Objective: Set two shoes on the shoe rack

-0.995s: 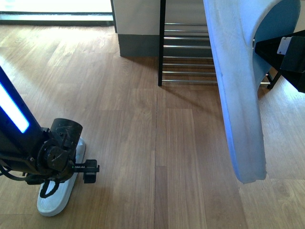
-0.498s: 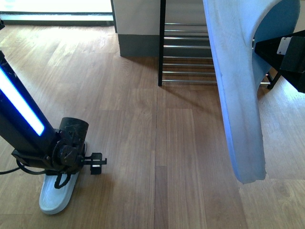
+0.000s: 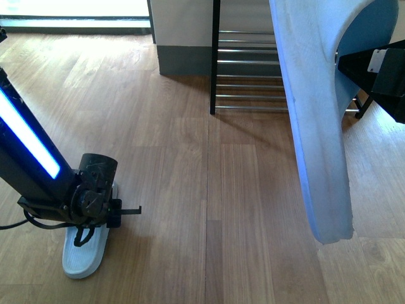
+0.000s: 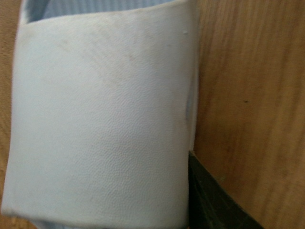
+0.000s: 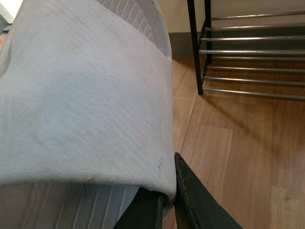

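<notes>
Left hand point(image 3: 88, 221): lowered directly over the grounded slide point(image 3: 79, 259), a pale blue rubber slide lying flat on the wooden floor point(image 3: 190, 190), well short of the rack. In the left wrist view its strap point(image 4: 100, 119) fills the frame with one dark finger point(image 4: 209, 200) beside the strap edge. This hand is nearly shut, closing on the strap.

Shoe rack point(image 3: 250, 63): black frame and chrome bars, standing against the far wall, with no shoe on the bars in view.

Raised slide point(image 3: 316, 126): off the floor, hanging long-side down, near the camera and in front of the rack. The right hand point(image 3: 380, 69) is clamped on it. The right wrist view shows dark fingers point(image 5: 190, 200) pinching the strap edge.
</notes>
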`<state>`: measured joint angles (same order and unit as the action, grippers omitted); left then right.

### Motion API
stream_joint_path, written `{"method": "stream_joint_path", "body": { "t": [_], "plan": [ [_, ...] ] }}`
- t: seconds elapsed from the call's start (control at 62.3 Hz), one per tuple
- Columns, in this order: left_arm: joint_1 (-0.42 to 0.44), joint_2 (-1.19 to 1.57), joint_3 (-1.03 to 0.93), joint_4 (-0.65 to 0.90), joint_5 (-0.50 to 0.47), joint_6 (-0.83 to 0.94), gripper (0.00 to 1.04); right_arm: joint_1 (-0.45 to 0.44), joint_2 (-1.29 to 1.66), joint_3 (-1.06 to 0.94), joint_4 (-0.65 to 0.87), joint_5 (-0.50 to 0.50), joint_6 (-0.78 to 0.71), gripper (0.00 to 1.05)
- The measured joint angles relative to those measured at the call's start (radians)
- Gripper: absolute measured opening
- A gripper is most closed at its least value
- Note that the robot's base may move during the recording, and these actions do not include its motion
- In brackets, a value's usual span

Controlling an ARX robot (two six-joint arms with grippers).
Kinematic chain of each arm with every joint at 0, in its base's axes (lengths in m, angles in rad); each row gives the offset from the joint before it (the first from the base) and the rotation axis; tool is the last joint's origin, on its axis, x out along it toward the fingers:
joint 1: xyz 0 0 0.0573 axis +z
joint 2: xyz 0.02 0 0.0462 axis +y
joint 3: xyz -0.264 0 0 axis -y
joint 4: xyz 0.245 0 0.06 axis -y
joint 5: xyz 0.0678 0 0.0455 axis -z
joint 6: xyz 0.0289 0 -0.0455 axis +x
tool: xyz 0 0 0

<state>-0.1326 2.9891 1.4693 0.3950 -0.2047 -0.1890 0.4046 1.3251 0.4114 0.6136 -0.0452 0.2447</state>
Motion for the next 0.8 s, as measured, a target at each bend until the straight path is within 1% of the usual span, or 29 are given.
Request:
{"method": "stream_joint_path", "body": {
  "t": [0.064,0.289,0.466,0.546,0.642,0.706,0.803],
  "plan": [
    [-0.004,-0.034,-0.035,0.011,-0.002,-0.021,0.02,0.000,0.000,0.000,0.000,0.000,0.000,0.02],
    [-0.015,-0.214,-0.171,0.102,-0.005,-0.064,0.02,0.000,0.000,0.000,0.000,0.000,0.000,0.02],
    [-0.037,-0.470,-0.346,0.167,-0.027,-0.066,0.02,0.000,0.000,0.000,0.000,0.000,0.000,0.02],
    [-0.049,-0.605,-0.446,0.195,-0.050,-0.054,0.02,0.000,0.000,0.000,0.000,0.000,0.000,0.02],
    [-0.064,-0.795,-0.588,0.208,-0.108,-0.018,0.02,0.000,0.000,0.000,0.000,0.000,0.000,0.02],
    [-0.071,-0.921,-0.676,0.203,-0.154,-0.002,0.02,0.000,0.000,0.000,0.000,0.000,0.000,0.02],
    [-0.081,-1.105,-0.778,0.164,-0.196,0.019,0.02,0.000,0.000,0.000,0.000,0.000,0.000,0.02]
  ]
}}
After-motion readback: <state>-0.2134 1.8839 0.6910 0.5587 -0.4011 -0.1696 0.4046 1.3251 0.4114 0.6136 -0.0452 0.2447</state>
